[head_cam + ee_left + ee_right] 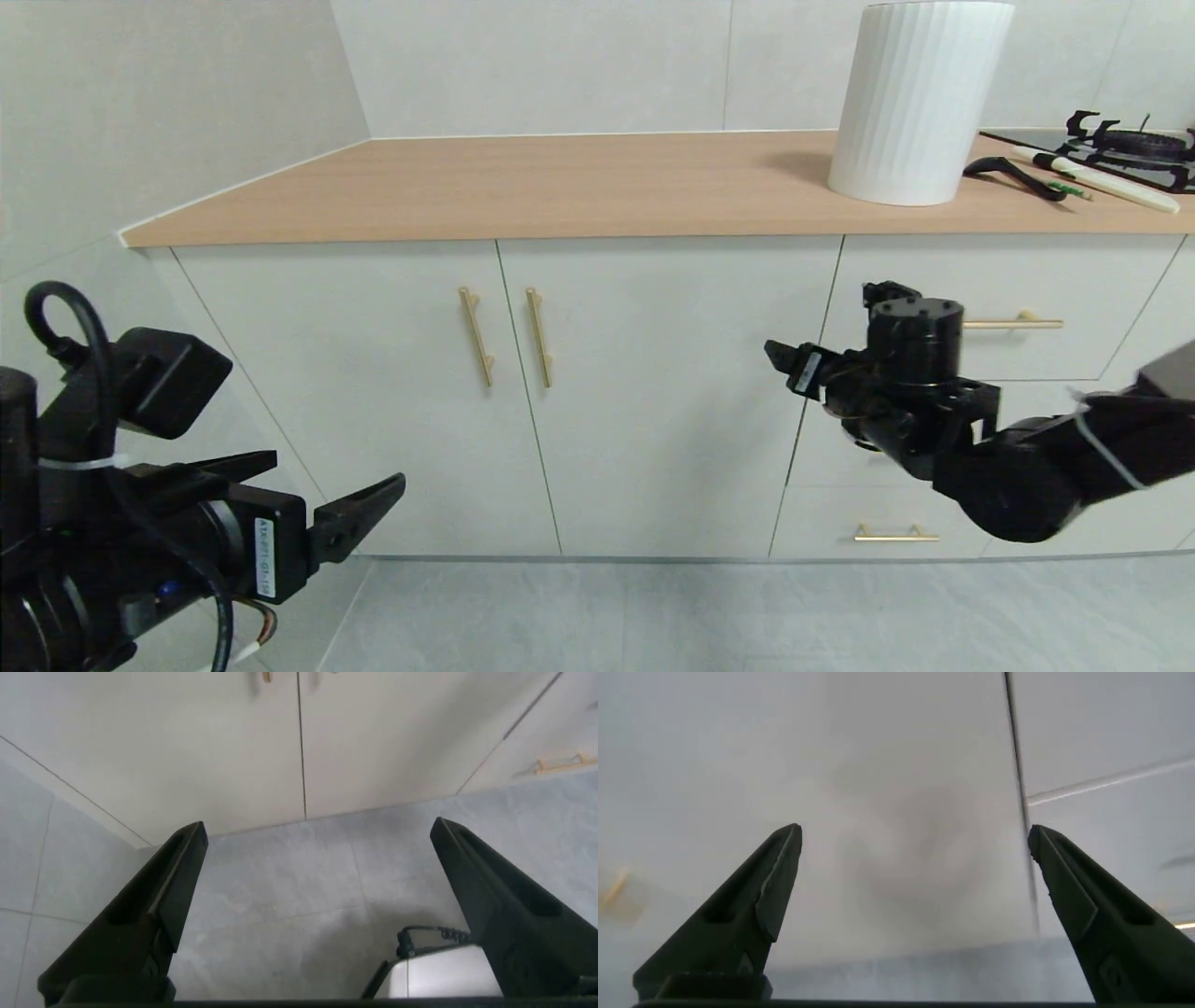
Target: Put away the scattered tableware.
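Utensils [1111, 184] lie upper right on countertop [560, 187], just beside white ribbed canister [910, 103]; left gripper [341, 469] lower left, fingers spread, empty; right gripper [913, 845] mid-right before drawers [1008, 271], likewise spread.

A light-brown wooden countertop [560, 187] spans the head view from 10 to 2 o'clock. It meets a pale grey tiled back wall [560, 65] at 12 o'clock and a plain grey side wall [140, 112] at 10 o'clock. Beneath it are off-white cabinet doors [653, 392] with two upright brass bar handles [476, 336] near centre. Off-white drawer fronts [1027, 271] with horizontal brass handles [1013, 324] sit at 3 o'clock. Light grey floor tiles [653, 616] lie at 6 o'clock, and a black gas hob [1139, 145] at 2 o'clock.
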Tool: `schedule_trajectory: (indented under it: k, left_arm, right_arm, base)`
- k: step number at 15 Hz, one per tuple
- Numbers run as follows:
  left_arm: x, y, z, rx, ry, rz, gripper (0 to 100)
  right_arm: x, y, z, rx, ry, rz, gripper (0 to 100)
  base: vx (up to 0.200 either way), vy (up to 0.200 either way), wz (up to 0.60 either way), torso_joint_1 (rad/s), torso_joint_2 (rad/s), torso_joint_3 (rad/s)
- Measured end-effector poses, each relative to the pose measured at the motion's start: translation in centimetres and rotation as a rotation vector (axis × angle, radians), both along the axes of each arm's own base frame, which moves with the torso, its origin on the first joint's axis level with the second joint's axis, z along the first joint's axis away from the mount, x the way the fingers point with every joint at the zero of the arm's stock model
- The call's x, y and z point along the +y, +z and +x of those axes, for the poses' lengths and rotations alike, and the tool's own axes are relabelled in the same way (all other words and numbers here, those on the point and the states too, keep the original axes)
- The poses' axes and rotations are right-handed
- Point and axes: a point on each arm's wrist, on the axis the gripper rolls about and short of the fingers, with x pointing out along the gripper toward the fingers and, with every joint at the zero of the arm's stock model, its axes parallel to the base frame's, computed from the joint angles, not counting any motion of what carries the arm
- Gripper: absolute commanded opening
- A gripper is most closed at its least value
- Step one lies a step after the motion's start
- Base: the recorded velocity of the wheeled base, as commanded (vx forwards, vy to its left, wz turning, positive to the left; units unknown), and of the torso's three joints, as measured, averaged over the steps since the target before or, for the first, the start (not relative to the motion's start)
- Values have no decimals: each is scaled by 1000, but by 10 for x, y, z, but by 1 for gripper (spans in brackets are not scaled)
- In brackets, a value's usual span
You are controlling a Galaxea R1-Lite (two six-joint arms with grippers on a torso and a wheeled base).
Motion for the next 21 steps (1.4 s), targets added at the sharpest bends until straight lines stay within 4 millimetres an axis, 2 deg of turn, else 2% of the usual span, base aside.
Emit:
schedule_trajectory:
  k: [2,3,4,6,9,11,14,16,18,21]
  left_arm:
    - [12,3,-16,-47,9,1,100]
    - [21,1,-28,-73,18,1,100]
    - [29,-2,-40,-96,27,3,100]
    - [47,-14,-69,-144,53,10,100]
    - [72,-38,-114,-179,108,37,100]
    - [82,-53,-140,-194,147,49,100]
    - [90,-69,-167,-249,238,45,100]
    - [90,-72,-175,-293,317,35,100]
    - [89,-74,-179,-316,379,34,100]
    - [87,-84,-179,-312,523,40,100]
  right_arm:
    - [-18,33,-44,-66,54,-54,100]
    - [-31,43,-71,-88,63,-92,100]
    - [-45,44,-97,-95,59,-145,100]
    - [-73,41,-151,-116,47,-249,100]
    - [-113,38,-220,-189,-23,-308,100]
    - [-137,33,-258,-216,-115,-335,100]
    - [-162,21,-312,-219,-237,-392,100]
    - [-170,15,-342,-253,-331,-418,100]
    - [-171,13,-362,-282,-456,-461,100]
    - [-168,1,-374,-308,-551,-492,100]
  base:
    - [0,0,0,0,0,0]
    - [0,0,0,0,0,0]
    - [0,0,0,0,0,0]
    - [0,0,0,0,0,0]
    - [0,0,0,0,0,0]
    - [0,0,0,0,0,0]
    - [0,0,0,0,0,0]
    - [0,0,0,0,0,0]
    - [0,0,0,0,0,0]
    - [0,0,0,0,0,0]
